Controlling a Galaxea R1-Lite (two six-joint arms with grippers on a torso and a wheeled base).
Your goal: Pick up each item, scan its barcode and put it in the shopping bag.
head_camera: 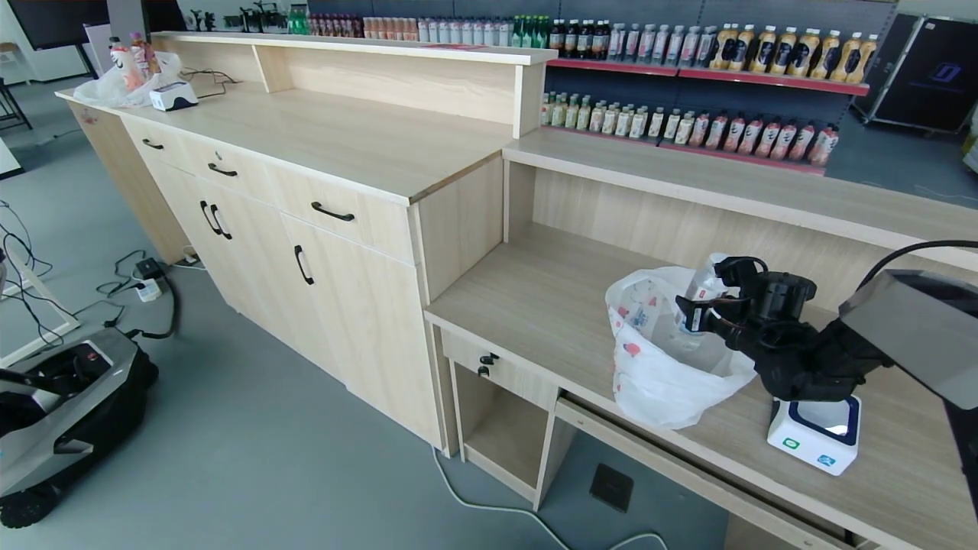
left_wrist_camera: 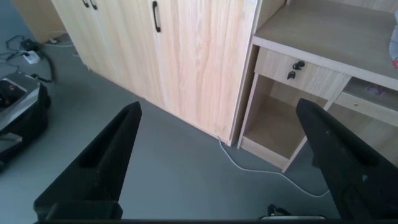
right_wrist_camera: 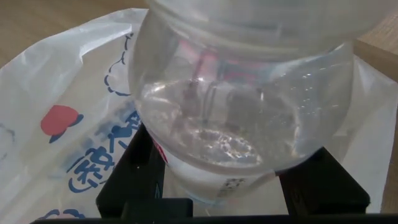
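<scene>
A clear plastic bottle (head_camera: 699, 294) with a white label is held tilted in my right gripper (head_camera: 707, 305), just above the open mouth of the white shopping bag (head_camera: 657, 374) on the low counter. In the right wrist view the bottle (right_wrist_camera: 242, 106) sits between the black fingers (right_wrist_camera: 140, 180), with the printed bag (right_wrist_camera: 56, 124) beneath it. A white barcode scanner (head_camera: 816, 434) stands on the counter beside the bag, under my right arm. My left gripper (left_wrist_camera: 217, 168) hangs open over the grey floor, in front of the cabinets, holding nothing.
The low wooden counter (head_camera: 550, 298) has a back wall behind the bag. A taller counter (head_camera: 344, 137) stands to the left, with another bag (head_camera: 122, 76) and scanner (head_camera: 173, 96) at its far end. Shelves of bottles (head_camera: 688, 53) line the back. Cables (head_camera: 145, 286) lie on the floor.
</scene>
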